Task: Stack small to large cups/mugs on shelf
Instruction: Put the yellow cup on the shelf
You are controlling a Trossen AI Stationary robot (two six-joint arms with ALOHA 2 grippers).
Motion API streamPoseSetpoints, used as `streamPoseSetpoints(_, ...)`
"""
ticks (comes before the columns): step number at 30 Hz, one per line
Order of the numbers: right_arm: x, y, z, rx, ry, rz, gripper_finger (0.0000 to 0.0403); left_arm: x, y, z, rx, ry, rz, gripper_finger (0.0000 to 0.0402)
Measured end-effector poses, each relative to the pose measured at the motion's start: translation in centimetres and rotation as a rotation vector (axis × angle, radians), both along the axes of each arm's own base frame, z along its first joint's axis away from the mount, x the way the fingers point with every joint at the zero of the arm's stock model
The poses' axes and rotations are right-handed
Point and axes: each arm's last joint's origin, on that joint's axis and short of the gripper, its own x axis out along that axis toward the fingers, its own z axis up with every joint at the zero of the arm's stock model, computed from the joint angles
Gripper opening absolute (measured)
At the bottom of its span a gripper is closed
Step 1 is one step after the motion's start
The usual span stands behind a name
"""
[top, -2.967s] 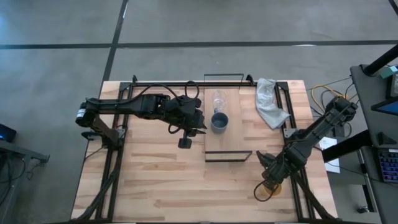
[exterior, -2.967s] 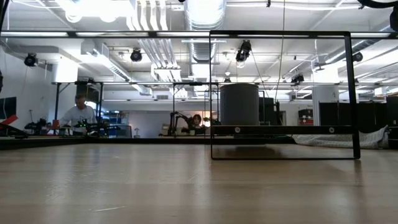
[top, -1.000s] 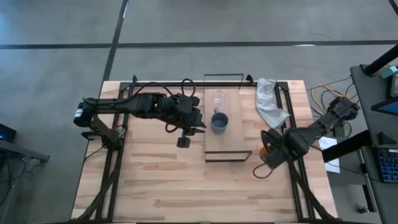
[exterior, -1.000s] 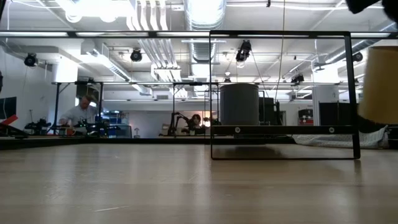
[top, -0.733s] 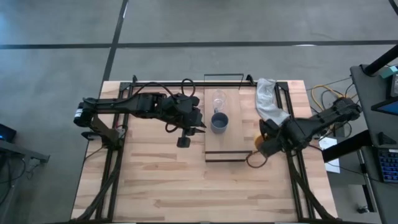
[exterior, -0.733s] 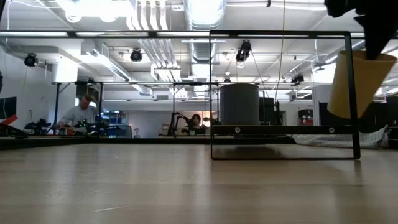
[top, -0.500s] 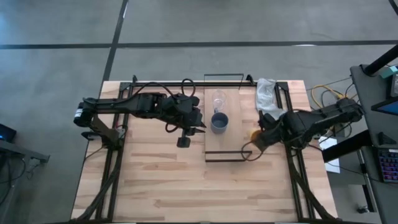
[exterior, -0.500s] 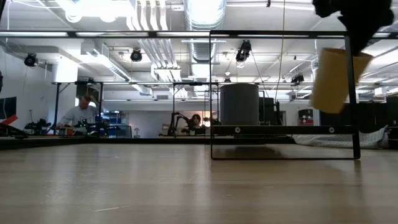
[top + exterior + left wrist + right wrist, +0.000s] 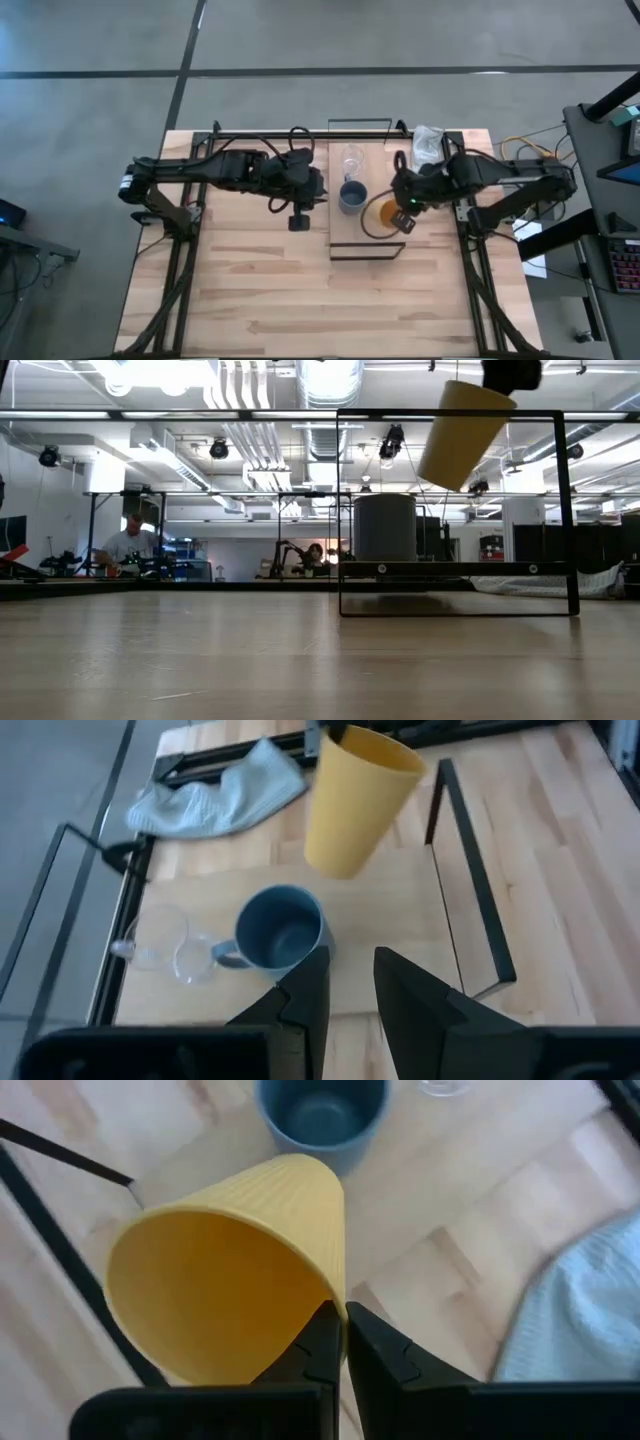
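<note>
The yellow-orange cup [image 9: 385, 215] hangs tilted over the light-wood shelf [image 9: 365, 240]; my right gripper [image 9: 405, 203] is shut on it. It also shows in the low view [image 9: 460, 435] and the left wrist view [image 9: 355, 805]. The blue-grey cup [image 9: 352, 195] stands on the shelf just left of it. The clear glass [image 9: 352, 160] is on the shelf behind the blue-grey cup. My left gripper [image 9: 318, 190] waits by the shelf's left edge, slightly open and empty. My right gripper holds the yellow-orange cup by its rim [image 9: 338, 1302], one finger inside the cup and one outside. The fingers come from the table's right, slanting down. The cup is lifted clear above the shelf, tilted, its base lower and toward the table's left [image 9: 440, 475].
A white cloth [image 9: 430, 155] lies at the table's far right, just behind my right gripper. Black wire frames stand at the shelf's near end [image 9: 367, 250] and far end [image 9: 360, 125]. Bare shelf board lies in front of the blue-grey cup. People show in the room behind.
My right gripper has carried the yellow-orange cup from near the table's right edge toward the left and far, and upward. The cup now hangs tilted over the shelf beside the blue-grey cup.
</note>
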Motion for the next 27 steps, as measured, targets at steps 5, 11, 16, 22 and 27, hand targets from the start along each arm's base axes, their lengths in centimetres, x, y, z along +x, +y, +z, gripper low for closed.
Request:
streamPoseSetpoints(5,2.2,-0.8,0.1,0.116,0.049,0.032,0.0009,-0.2,0.1,-0.2,-0.048,0.014,0.082,0.0068)
streamPoseSetpoints(11,4.3,-1.6,-0.6,0.129,0.123,0.043,0.0009,-0.6,0.2,-0.4,-0.079,0.048,0.123,0.0068)
streamPoseSetpoints(16,6.0,-1.8,-0.7,0.131,0.122,0.042,0.0009,-0.6,0.2,-0.4,-0.079,0.046,0.127,0.0068)
streamPoseSetpoints(22,7.8,-1.6,-2.0,0.181,0.172,0.047,0.0009,-0.6,0.2,-0.4,-0.095,0.042,0.141,0.0068)
streamPoseSetpoints(27,8.7,-1.5,-3.2,0.204,0.214,0.047,0.0009,-0.6,0.2,-0.4,-0.102,0.041,0.147,0.0068)
